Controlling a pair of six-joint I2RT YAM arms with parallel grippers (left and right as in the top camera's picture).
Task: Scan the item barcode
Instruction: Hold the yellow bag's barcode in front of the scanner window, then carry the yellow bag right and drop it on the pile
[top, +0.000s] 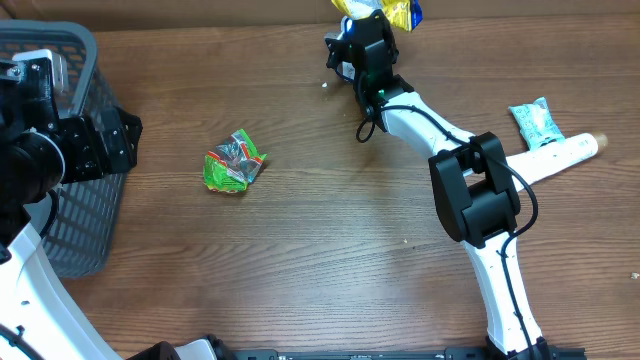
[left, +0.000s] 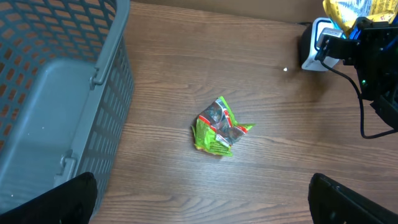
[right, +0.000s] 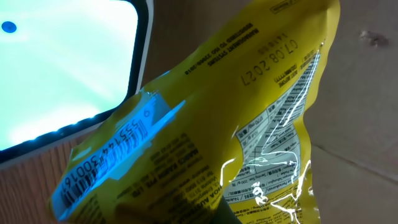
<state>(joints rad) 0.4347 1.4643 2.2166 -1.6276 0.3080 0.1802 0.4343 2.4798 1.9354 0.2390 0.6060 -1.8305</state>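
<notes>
- The grey mesh basket (top: 75, 225) sits at the left edge of the overhead frame. The left arm hangs over it and hides much of its inside, so what it contains cannot be told.
- The left tool (left: 200, 193) is spread wide and grips nothing. Its two dark fingers (left: 68, 199) show in the lower corners of the left wrist view, over the wooden surface (top: 330, 260) just beside the basket.
- The right arm rises from the bottom right of the overhead frame, bends at the elbow and reaches to the top centre. The right tool (top: 368, 35) is pressed together, pinching the yellow packet (right: 249, 124).
- The yellow packet is held just beside the scanner (left: 313, 43), whose glowing screen fills the upper left of the right wrist view. A label (right: 112, 158) with printed digits on the packet is lit blue.
- A crumpled green packet (top: 235, 162) lies alone left of centre, well apart from both tools.
- A teal packet (top: 537, 122) and a long white item (top: 565, 152) lie near the right edge, the white one running towards the right arm's elbow.
</notes>
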